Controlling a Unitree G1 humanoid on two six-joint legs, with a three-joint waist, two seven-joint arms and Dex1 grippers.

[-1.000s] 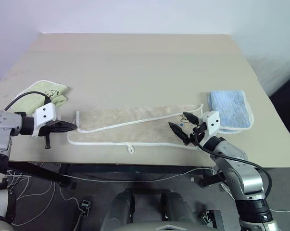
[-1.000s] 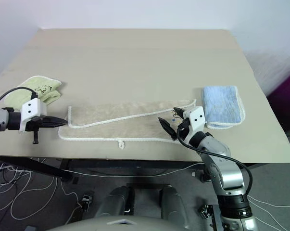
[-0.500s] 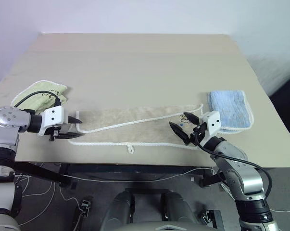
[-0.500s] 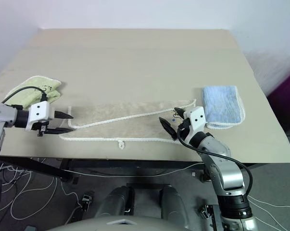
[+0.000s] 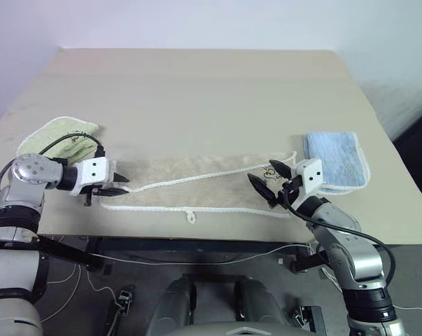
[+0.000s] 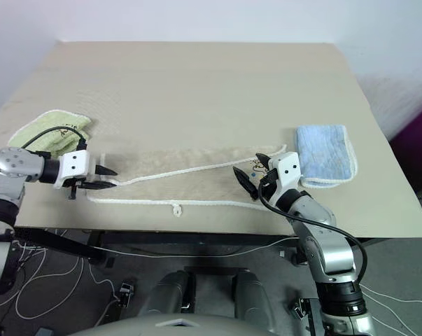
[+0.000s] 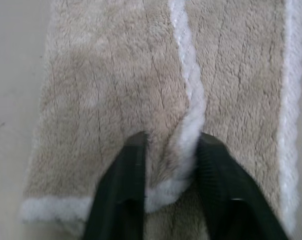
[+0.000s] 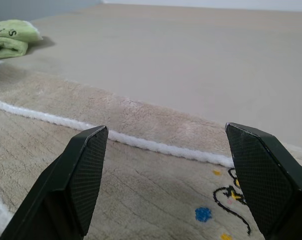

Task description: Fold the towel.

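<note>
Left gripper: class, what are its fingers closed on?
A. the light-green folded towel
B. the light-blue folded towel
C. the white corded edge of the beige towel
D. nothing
D: the left gripper's fingers are still closing, with the beige towel's white corded edge between them.

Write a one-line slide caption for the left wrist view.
Left gripper closing on the white corded edge at one end of the beige towel, a ridge of cloth between its jaws.

Inspector: Cloths on the worktop [image 5: 211, 91]?
Clerk: Three. One beige towel [image 5: 197, 185], one green folded towel [image 5: 57, 133], one blue folded towel [image 5: 334, 157].
Inspector: Hands?
Clerk: Two: left hand [image 5: 117, 183], right hand [image 5: 270, 180]. One worktop.
</note>
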